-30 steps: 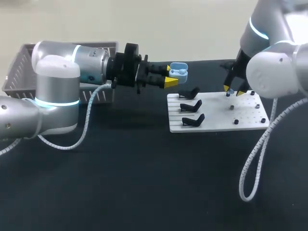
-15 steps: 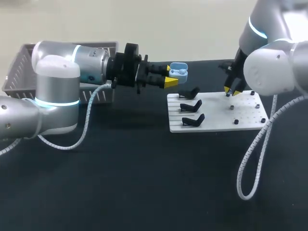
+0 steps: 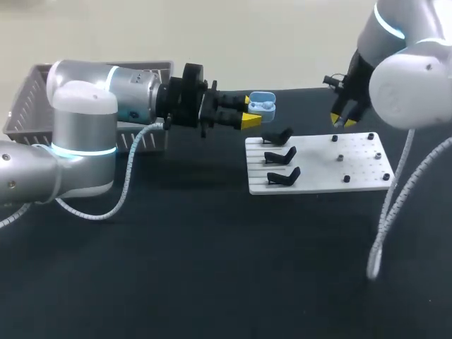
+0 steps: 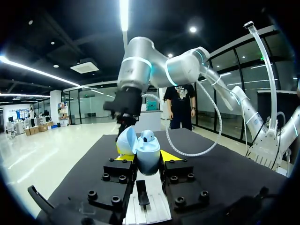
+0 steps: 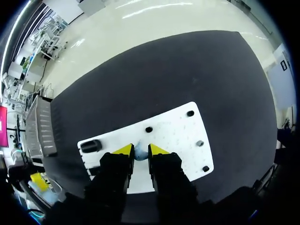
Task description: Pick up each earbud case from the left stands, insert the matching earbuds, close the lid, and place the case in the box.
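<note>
The step in hand is fetching an earbud for the open case. The right claw (image 5: 140, 150) has its yellow tips drawn close on a small pale-blue earbud (image 5: 140, 153), pinched between them from both sides. The white board (image 5: 180, 133) lies below the claw and clear of it. The left claw (image 4: 147, 156) is clamped on the earbud case (image 4: 148, 159), gripping its lower shell from two sides. The lid (image 4: 126, 140) is swung open just beside the shell, on the side of one fingertip. In the head view, the case (image 3: 263, 104) sits at the tip of the left claw (image 3: 248, 119), held in the air and well apart from the right claw (image 3: 344, 121).

The next move, as it looks, is to carry the earbud across to the case. The right claw must line it up over the matching socket and lower it with care, since the opening is small and the held earbud is barely visible between the tips.

Compared with a second ago, the right claw has risen from the board's far peg row and now hangs above the board's far edge. The left arm and the case have not moved.
</note>
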Robot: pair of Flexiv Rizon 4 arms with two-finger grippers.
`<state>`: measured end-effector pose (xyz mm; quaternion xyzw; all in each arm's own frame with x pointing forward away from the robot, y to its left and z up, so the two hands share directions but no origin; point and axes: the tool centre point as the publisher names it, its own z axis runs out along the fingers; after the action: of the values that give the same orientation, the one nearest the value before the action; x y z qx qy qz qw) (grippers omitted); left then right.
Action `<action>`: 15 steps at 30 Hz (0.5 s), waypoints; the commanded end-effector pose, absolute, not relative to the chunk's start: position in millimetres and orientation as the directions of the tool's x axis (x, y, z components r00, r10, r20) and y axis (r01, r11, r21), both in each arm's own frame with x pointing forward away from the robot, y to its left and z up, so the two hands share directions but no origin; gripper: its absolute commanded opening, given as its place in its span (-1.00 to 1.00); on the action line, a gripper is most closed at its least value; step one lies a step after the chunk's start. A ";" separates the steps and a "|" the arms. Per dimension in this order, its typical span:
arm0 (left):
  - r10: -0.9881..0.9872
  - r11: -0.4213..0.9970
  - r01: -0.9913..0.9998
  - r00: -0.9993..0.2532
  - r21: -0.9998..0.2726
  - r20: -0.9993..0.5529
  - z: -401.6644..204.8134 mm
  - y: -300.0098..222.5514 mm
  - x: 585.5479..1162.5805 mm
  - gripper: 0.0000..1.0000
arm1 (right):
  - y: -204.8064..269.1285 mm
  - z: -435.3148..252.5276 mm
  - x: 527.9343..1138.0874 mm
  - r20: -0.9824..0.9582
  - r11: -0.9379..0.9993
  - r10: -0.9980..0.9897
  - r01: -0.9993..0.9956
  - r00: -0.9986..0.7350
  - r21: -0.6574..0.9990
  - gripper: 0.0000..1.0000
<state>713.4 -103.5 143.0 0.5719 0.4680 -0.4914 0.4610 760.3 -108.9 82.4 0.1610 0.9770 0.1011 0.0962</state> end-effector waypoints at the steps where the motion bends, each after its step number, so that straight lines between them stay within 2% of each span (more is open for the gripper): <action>1: 0.079 -0.135 0.988 0.082 0.070 -0.994 142.0 -103.3 713.0 -1.00 | -100.1 128.1 720.6 -0.184 0.932 0.317 0.269 -0.930 0.244 -1.00; 15: 0.079 -0.135 0.988 0.082 0.070 -0.994 142.0 -103.3 713.0 -1.00 | -32.8 231.4 664.8 -0.251 0.986 0.082 0.042 -0.965 0.162 -1.00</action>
<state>713.4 -103.5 143.0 0.5719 0.4680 -0.4914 0.4609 683.2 -36.4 203.0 0.0353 0.9876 0.0842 0.1274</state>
